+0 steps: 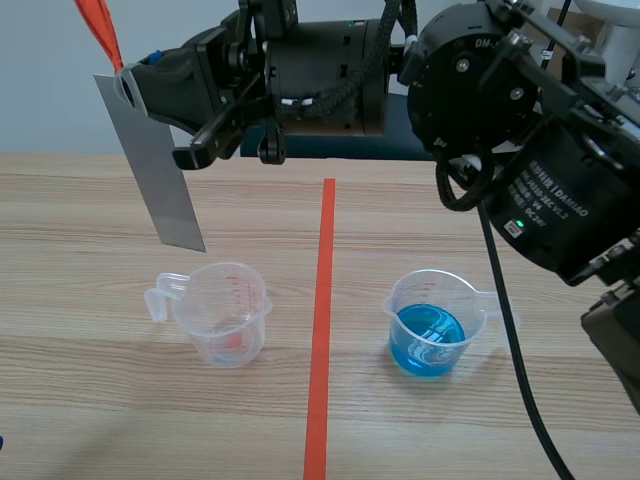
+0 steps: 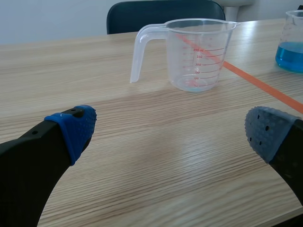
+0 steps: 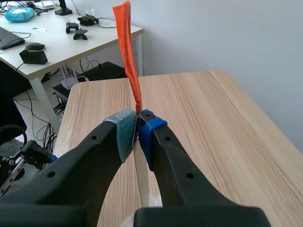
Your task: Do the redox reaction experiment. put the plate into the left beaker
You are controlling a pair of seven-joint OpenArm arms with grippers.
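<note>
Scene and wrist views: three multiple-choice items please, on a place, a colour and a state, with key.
1. Where is the grey plate? A flat on the table; B held up by the right gripper; C in a beaker.
2. What colour is the liquid in the right beaker? A blue; B red; C green.
3. How is the left gripper? A shut on the plate; B shut on nothing; C open.
Key: B, clamped between its pads; A, seen through the clear wall; C, fingers wide apart.
</note>
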